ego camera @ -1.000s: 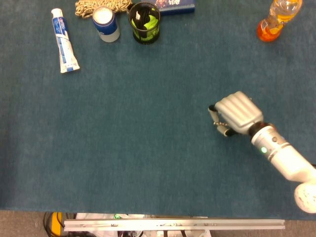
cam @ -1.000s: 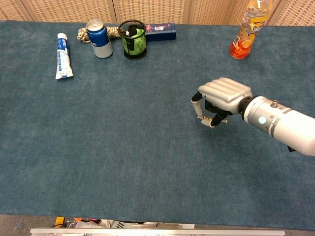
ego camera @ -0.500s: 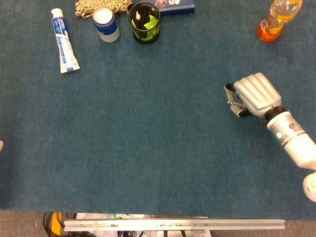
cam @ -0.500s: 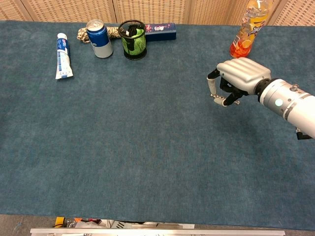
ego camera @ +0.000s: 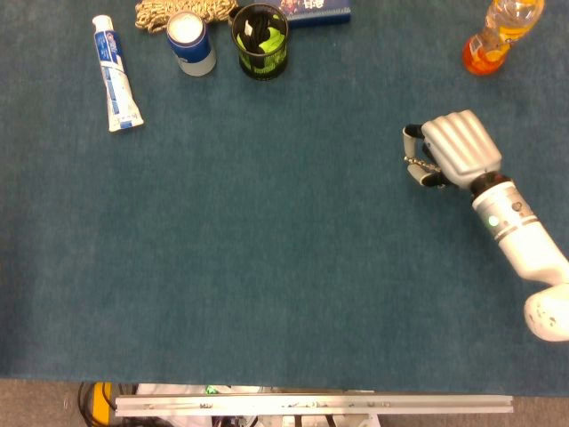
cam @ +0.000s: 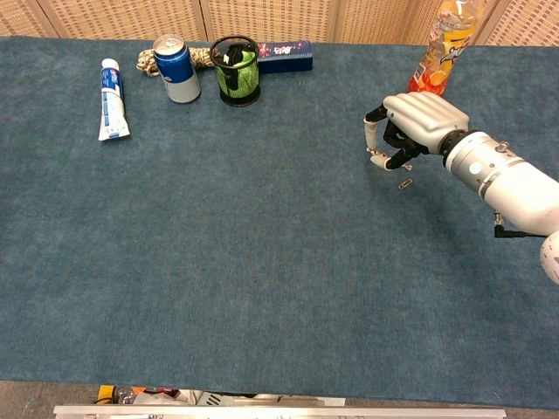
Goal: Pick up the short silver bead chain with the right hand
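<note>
One hand, the right hand (cam: pixel 410 122), hangs above the blue-carpeted bench (cam: pixel 262 262), fingers curled around the short silver bead chain (cam: pixel 404 182), whose end dangles beneath it.

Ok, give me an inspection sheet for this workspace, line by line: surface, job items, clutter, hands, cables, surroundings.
Surface: blue carpet-like table cover, flat.
Job's things: short silver bead chain, hanging from the right hand, lifted off the cover.
Clutter: toothpaste tube lying at far left; blue can; green mesh cup; coiled rope behind the can; dark blue box; orange drink bottle at far right.
Hands: right hand fingers curled, pinching the chain; left hand not in view.
Cables: black cables below the near edge, at left.
Surroundings: woven panels behind the table; metal rail along the near edge.
</note>
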You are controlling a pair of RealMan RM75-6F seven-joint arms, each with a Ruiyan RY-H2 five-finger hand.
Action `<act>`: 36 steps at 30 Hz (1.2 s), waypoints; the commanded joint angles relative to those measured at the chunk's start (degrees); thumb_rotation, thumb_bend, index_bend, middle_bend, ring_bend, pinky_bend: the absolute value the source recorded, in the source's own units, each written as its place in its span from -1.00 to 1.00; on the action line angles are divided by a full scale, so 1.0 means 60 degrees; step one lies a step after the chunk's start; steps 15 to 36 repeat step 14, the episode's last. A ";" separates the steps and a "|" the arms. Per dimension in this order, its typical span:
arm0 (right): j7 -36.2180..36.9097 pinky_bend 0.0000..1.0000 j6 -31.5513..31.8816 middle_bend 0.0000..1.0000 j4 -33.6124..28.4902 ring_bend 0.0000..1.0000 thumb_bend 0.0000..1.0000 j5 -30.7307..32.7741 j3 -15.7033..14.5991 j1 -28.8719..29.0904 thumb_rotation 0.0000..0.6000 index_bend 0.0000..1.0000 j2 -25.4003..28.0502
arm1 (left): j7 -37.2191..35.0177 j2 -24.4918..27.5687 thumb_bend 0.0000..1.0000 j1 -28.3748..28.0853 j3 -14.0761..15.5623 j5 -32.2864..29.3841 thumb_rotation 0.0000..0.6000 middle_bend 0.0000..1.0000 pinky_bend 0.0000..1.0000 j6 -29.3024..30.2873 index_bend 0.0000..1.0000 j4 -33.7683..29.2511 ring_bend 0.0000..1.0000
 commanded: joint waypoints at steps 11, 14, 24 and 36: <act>0.0039 1.00 -0.0370 1.00 0.0696 1.00 0.06 0.0121 0.0182 -0.0037 1.00 0.33 -0.0406 | -0.0026 -0.0025 -0.65 0.0067 -0.0020 -0.0019 1.00 -1.00 -1.00 0.0051 -1.00 0.0047 -1.00; 0.0061 1.00 -0.0403 1.00 0.0710 1.00 0.06 0.0088 0.0208 -0.0050 1.00 0.33 -0.0417 | -0.0007 -0.0029 -0.65 0.0053 -0.0035 -0.0010 1.00 -1.00 -1.00 0.0041 -1.00 0.0035 -1.00; 0.0061 1.00 -0.0403 1.00 0.0710 1.00 0.06 0.0088 0.0208 -0.0050 1.00 0.33 -0.0417 | -0.0007 -0.0029 -0.65 0.0053 -0.0035 -0.0010 1.00 -1.00 -1.00 0.0041 -1.00 0.0035 -1.00; 0.0061 1.00 -0.0403 1.00 0.0710 1.00 0.06 0.0088 0.0208 -0.0050 1.00 0.33 -0.0417 | -0.0007 -0.0029 -0.65 0.0053 -0.0035 -0.0010 1.00 -1.00 -1.00 0.0041 -1.00 0.0035 -1.00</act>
